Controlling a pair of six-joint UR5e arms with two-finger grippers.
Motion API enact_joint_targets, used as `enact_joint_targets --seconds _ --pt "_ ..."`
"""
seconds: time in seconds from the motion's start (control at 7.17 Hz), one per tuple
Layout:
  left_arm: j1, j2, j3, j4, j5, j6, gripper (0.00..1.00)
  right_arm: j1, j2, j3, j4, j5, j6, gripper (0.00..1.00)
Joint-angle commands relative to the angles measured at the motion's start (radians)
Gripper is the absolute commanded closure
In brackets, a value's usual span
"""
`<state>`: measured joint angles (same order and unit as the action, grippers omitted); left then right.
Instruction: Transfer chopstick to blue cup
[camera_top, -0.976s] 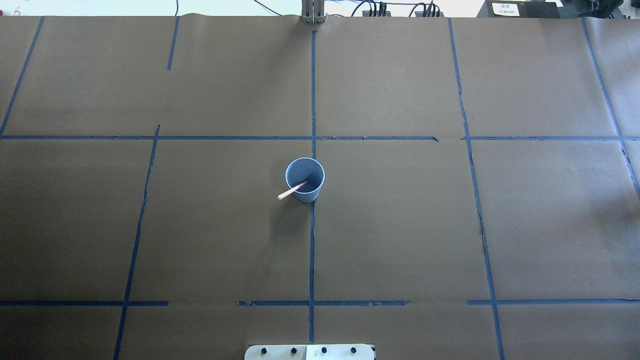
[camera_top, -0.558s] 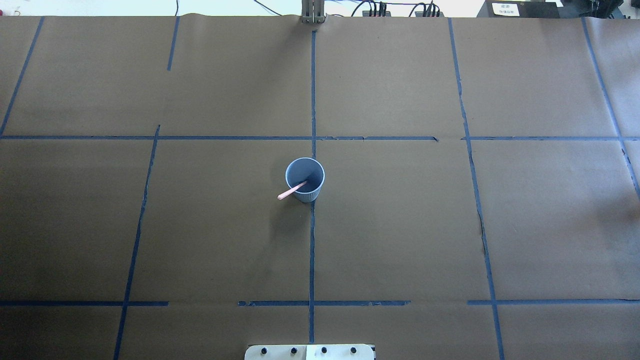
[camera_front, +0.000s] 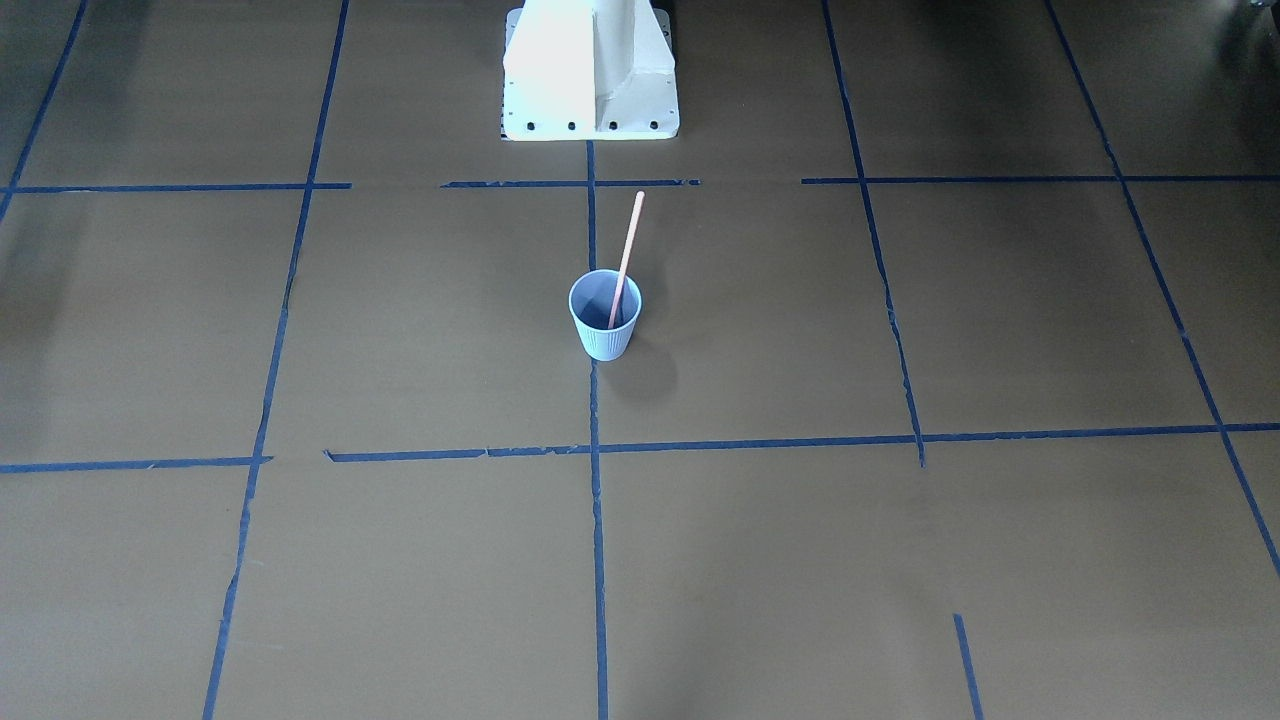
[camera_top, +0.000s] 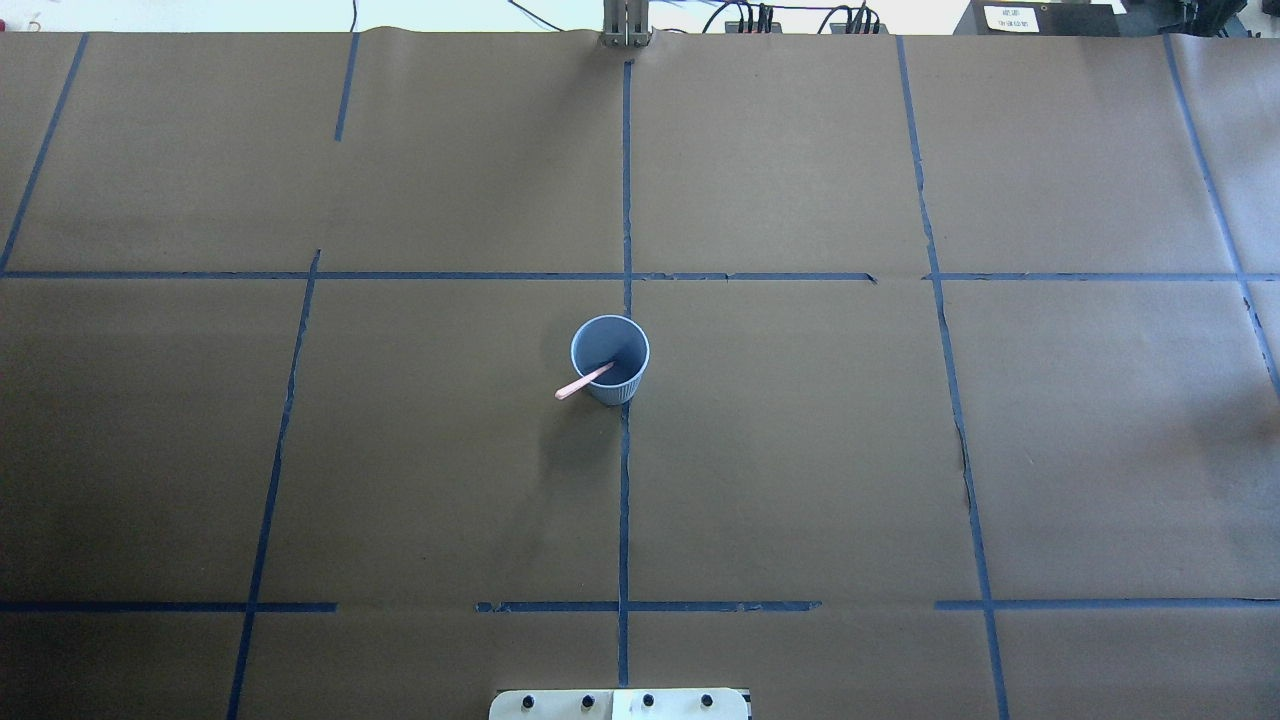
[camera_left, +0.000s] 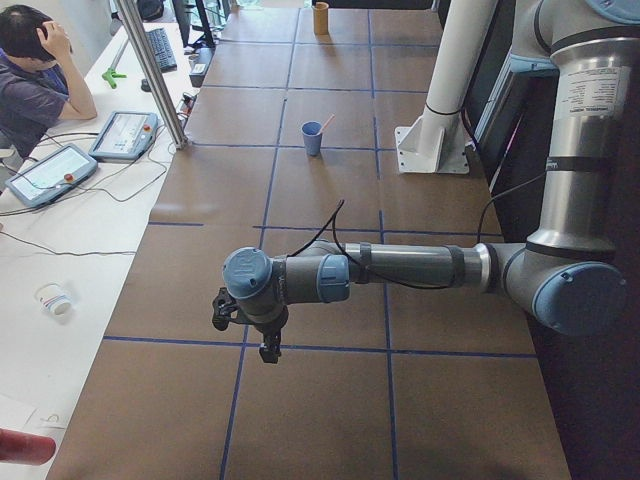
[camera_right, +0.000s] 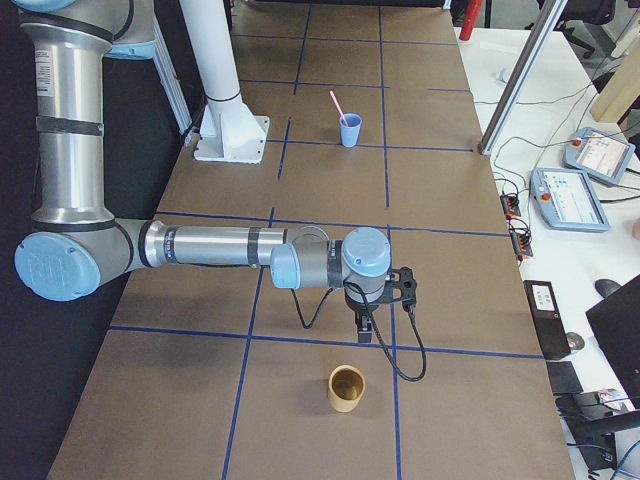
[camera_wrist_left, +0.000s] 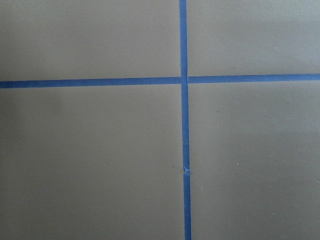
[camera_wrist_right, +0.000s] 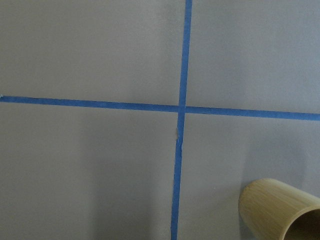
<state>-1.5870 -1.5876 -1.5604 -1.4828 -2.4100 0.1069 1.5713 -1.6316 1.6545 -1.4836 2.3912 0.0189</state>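
Neither the blue cup nor the chopstick has moved since a second ago: the chopstick (camera_top: 585, 381) leans inside the upright blue cup (camera_top: 620, 345), so the transfer looks complete. The left gripper (camera_left: 268, 350) and right gripper (camera_right: 365, 330) hang well apart from it; I cannot tell whether their fingers are parted or closed.

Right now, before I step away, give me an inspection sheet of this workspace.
Surface: brown paper-covered table with a blue tape grid.
Job's things: chopstick leans inside the upright blue cup, top end sticking out.
Clutter: tan cup, upright beside the right gripper.
Grippers: left gripper and right gripper hang over opposite table ends, far from the blue cup; cannot tell how the jaws stand.
Cables: black cable looped at each wrist.
Surroundings: seated person and teach pendants at side benches.
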Motion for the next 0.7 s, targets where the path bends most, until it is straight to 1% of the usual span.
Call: enact_joint_targets --seconds 0.0,0.14,0.56 --pt "-0.019 0.017 0.000 -0.037 -0.001 0.004 0.00 0.001 -0.034 0.036 0.000 -0.003 -0.001 0.00" --pt "-0.022 0.027 -0.001 -0.089 0.006 -0.004 0.00 0.003 -0.037 0.037 0.000 -0.006 -0.002 0.00" --pt "-0.022 0.037 0.016 -0.097 0.008 -0.006 0.00 0.028 -0.063 0.036 -0.003 -0.009 -0.010 0.00"
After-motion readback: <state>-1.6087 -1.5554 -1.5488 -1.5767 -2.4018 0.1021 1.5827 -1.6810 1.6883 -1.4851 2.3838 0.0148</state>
